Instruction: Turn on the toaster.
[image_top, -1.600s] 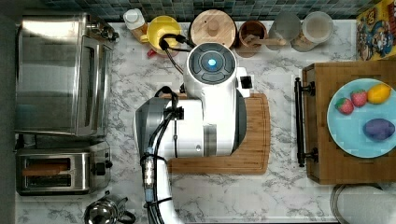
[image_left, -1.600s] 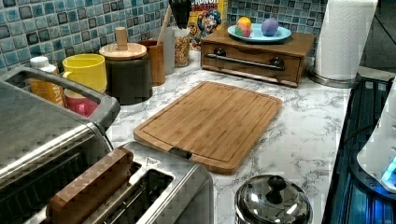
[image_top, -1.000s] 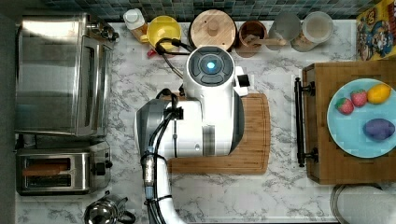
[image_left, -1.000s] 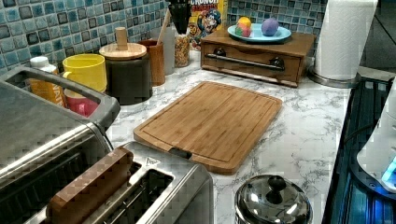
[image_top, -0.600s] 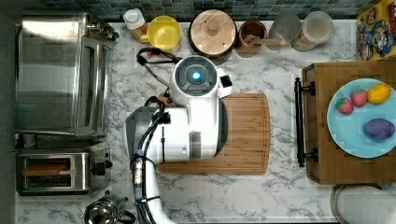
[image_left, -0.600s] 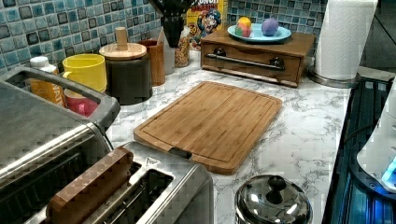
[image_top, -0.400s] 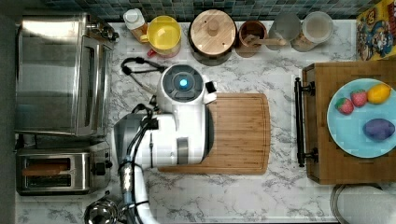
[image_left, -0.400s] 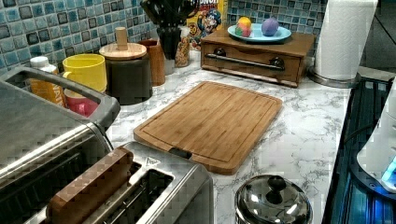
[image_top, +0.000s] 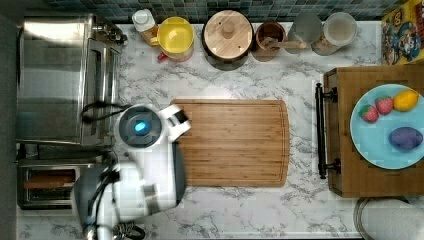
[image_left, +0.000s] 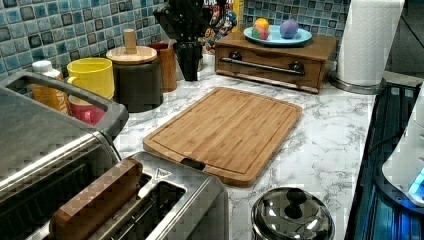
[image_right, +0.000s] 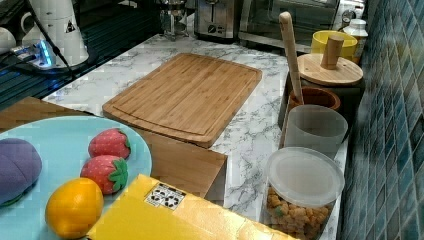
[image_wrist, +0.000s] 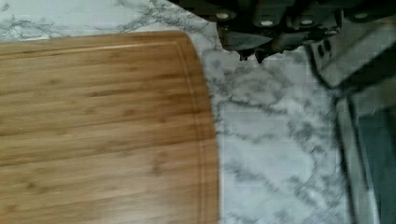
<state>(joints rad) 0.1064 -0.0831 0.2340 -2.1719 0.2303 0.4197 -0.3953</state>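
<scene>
The toaster (image_top: 50, 197) (image_left: 192, 200) is a small steel box at the counter's front in the top view's lower left, with a brown slice (image_left: 95, 205) standing in one slot. In the right view the toaster (image_right: 215, 20) stands far off and shows its end face with dark controls. My arm's wrist (image_top: 140, 126) hovers over the left edge of the cutting board (image_top: 232, 142), just above the toaster in the top view, and covers the gripper there. My gripper (image_left: 189, 70) (image_wrist: 251, 57) hangs high, shut and holding nothing, over bare marble beside the board's corner.
A large steel toaster oven (image_top: 60, 75) stands right behind the toaster. A steel pot lid (image_left: 292, 215) sits beside the toaster. A yellow mug (image_top: 175, 35) and jars line the back wall. A wooden bread box (image_top: 340, 130) carrying a plate of toy fruit fills the top view's right.
My arm has swung from over the board's middle toward the top view's left and down toward the toaster. In the left view the gripper has come further into sight.
</scene>
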